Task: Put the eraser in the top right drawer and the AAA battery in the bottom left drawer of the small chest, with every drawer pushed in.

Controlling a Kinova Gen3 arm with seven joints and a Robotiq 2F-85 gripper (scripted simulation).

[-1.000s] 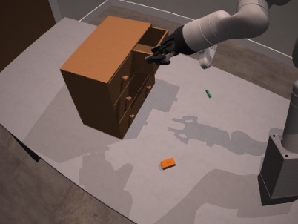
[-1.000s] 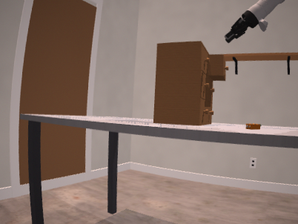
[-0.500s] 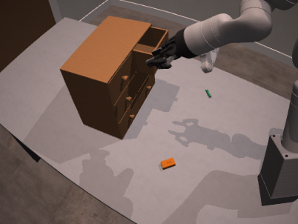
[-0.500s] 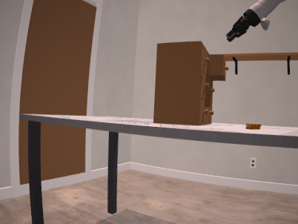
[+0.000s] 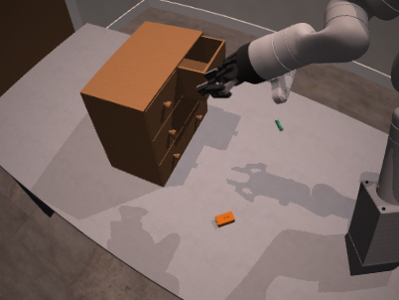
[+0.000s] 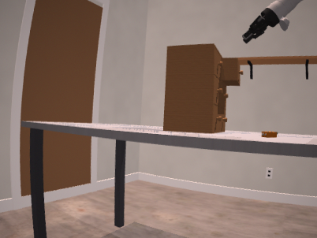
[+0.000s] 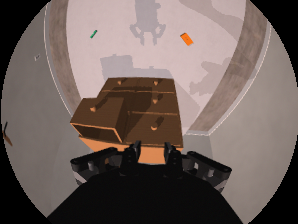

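Pale tabletop [image 5: 164, 219] [image 6: 138, 127] [image 7: 80, 20] holds the orange eraser [image 5: 224, 219] [image 6: 270, 134] [image 7: 186, 39] and green battery [image 5: 279, 125] [image 7: 93, 34]; with the top-right drawer [image 5: 191, 81] [image 6: 231, 72] [image 7: 97, 115] open, the empty, partly open gripper [image 5: 212, 91] [image 6: 246, 39] [image 7: 152, 147] should fetch the eraser.

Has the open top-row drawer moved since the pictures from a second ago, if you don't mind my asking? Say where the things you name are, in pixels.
No, the drawer [image 5: 191, 79] [image 6: 232, 72] [image 7: 104, 116] sticks out equally far from the chest [image 5: 119, 60] [image 6: 189, 87] [image 7: 167, 122].
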